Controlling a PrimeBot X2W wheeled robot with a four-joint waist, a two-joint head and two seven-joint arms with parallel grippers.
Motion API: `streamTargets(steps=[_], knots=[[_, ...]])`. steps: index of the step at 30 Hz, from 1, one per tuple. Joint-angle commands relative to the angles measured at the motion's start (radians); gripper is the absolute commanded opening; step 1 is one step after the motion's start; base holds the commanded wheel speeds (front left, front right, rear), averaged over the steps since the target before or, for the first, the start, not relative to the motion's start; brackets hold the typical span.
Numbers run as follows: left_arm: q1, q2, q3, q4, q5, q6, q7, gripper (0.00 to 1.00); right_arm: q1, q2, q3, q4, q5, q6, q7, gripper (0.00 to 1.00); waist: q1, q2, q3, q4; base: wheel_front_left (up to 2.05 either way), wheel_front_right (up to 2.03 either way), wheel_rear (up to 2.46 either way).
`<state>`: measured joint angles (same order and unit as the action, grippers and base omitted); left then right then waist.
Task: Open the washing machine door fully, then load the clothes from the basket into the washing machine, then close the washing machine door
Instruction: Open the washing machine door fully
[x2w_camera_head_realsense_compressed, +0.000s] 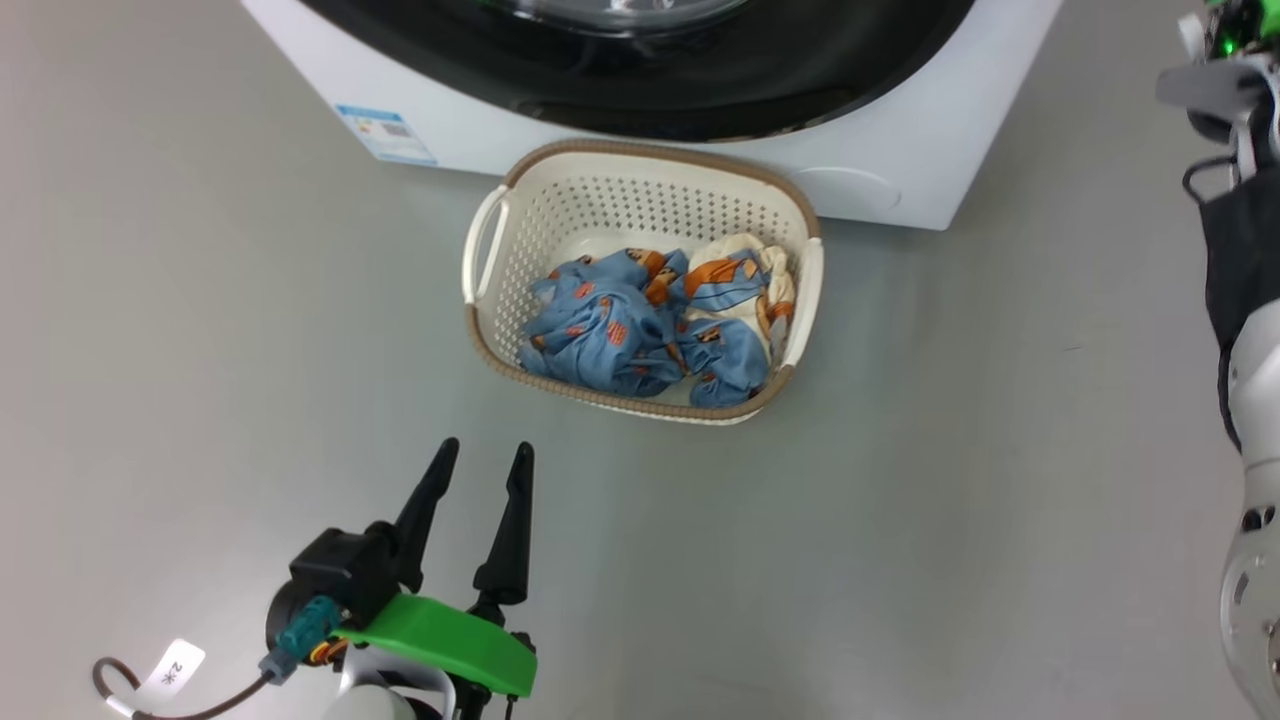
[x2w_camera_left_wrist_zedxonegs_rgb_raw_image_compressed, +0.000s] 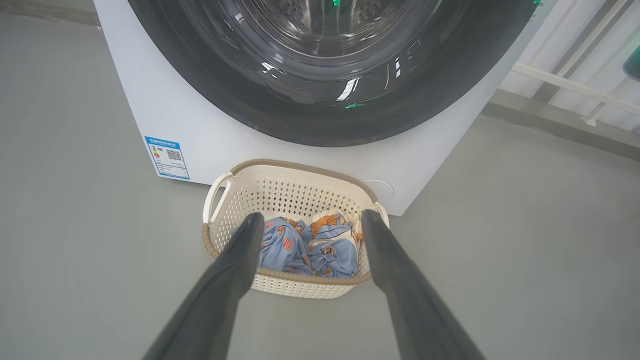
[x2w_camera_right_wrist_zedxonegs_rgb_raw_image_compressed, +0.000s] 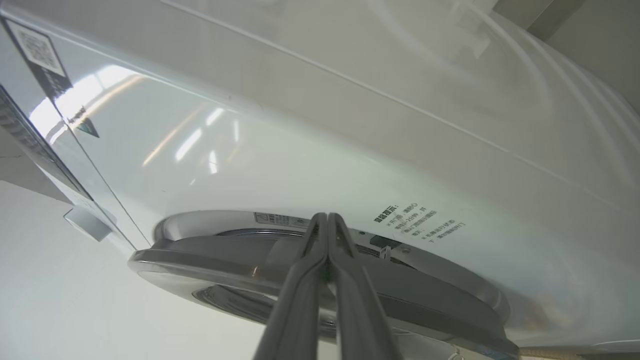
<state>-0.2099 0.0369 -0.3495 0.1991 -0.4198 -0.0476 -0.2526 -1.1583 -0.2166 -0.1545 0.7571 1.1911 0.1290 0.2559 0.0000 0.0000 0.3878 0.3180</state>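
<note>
Floor (x2w_camera_head_realsense_compressed: 950, 450): plain grey; carries the machine and the basket.
Washing machine (x2w_camera_head_realsense_compressed: 900, 170): white front-loader, with a blue label (x2w_camera_head_realsense_compressed: 385, 133) at its lower front corner.
Washing machine door (x2w_camera_head_realsense_compressed: 700, 90): round, glossy black rim, clear glass centre.
Basket (x2w_camera_head_realsense_compressed: 640, 210): cream, perforated, brown rim; on the floor just before the machine, below the door.
Clothes (x2w_camera_head_realsense_compressed: 620, 330): blue, orange and cream bundle inside the basket.
Left pincer (x2w_camera_head_realsense_compressed: 487, 448): fingers spread wide, empty, near the basket but apart from it.
Right pincer (x2w_camera_right_wrist_zedxonegs_rgb_raw_image_compressed: 327, 217): fingers pressed together, nothing held, tips at the door's rim.
</note>
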Motion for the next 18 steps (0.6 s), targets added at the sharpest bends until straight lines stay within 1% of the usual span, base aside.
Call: streamTargets(steps=[1,6,11,18], knots=[[-0.021,0.013,0.025,-0.022,-0.012,0.008,-0.009,1.00,-0.039,0.018,0.005,-0.009,0.008,0.002,0.014,0.00,0.0000,0.0000,0.021,0.022,0.00,0.00,0.00],[-0.024,0.013,0.019,-0.019,-0.022,0.012,-0.009,1.00,-0.109,0.030,-0.011,0.073,0.021,0.002,0.068,0.00,0.0000,0.0000,0.035,0.036,0.00,0.00,0.00],[-0.030,0.013,0.012,-0.018,-0.027,0.012,-0.009,1.00,-0.158,0.036,-0.012,0.126,0.024,0.002,0.119,0.00,0.0000,0.0000,0.047,0.049,0.00,0.00,0.00],[-0.032,0.013,0.001,-0.019,-0.032,0.013,-0.009,1.00,-0.206,0.036,-0.017,0.180,0.018,0.002,0.139,0.00,0.0000,0.0000,0.057,0.062,0.00,0.00,0.00]])
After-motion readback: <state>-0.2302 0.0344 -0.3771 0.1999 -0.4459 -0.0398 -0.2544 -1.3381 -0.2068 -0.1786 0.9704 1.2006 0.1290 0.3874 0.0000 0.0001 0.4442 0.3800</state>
